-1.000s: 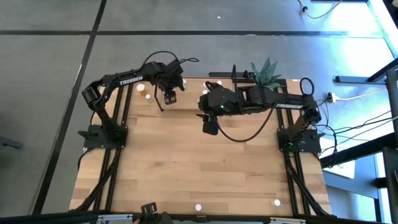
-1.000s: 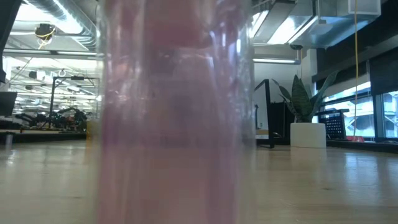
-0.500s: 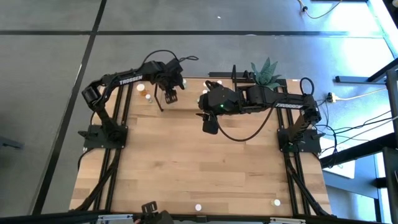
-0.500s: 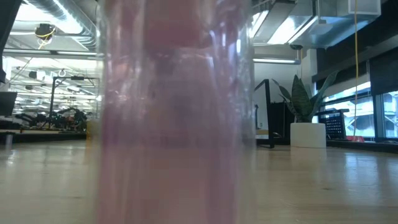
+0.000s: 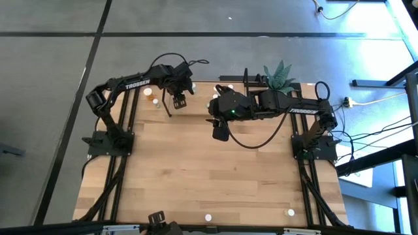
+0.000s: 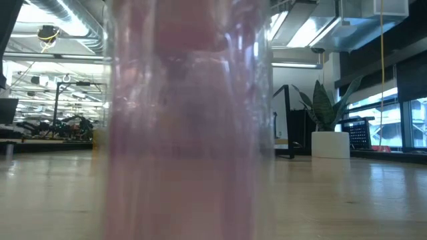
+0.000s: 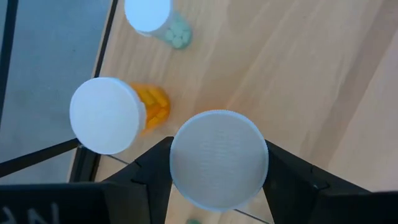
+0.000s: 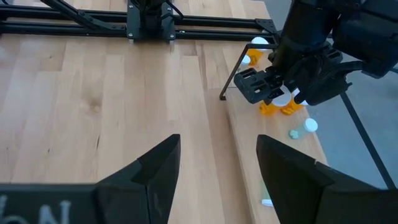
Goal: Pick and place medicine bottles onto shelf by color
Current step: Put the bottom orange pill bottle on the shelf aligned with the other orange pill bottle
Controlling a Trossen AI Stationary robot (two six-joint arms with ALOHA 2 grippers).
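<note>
My left gripper (image 5: pixel 177 100) hangs over the shelf's wooden board (image 8: pixel 249 155) at the table's far edge, shut on a medicine bottle whose white cap (image 7: pixel 217 158) hides the body. Beside it an orange bottle (image 7: pixel 109 115) stands on its base on the board. A pale green bottle (image 7: pixel 155 15) stands farther off. My right gripper (image 5: pixel 221 132) hovers open above the table's middle, in front of the shelf, with nothing between its fingers (image 8: pixel 155 168). A pink bottle (image 6: pixel 187 120) fills the low view. My left gripper pinches the bottle's white cap at its rim (image 7: pixel 177 155) between its two fingers (image 7: pixel 149 168), one on each side. The fingers come from above, pointing steeply down. The bottle stays upright under them; whether its base touches the board, I cannot tell.
A thin black upright loop (image 8: pixel 231 74) marks the shelf's end next to my left gripper. Orange bottles (image 8: pixel 277 109) stand under it. A potted plant (image 5: pixel 279 75) is at the far right. Two white caps (image 5: pixel 208 217) (image 5: pixel 290 212) sit at the near edge.
</note>
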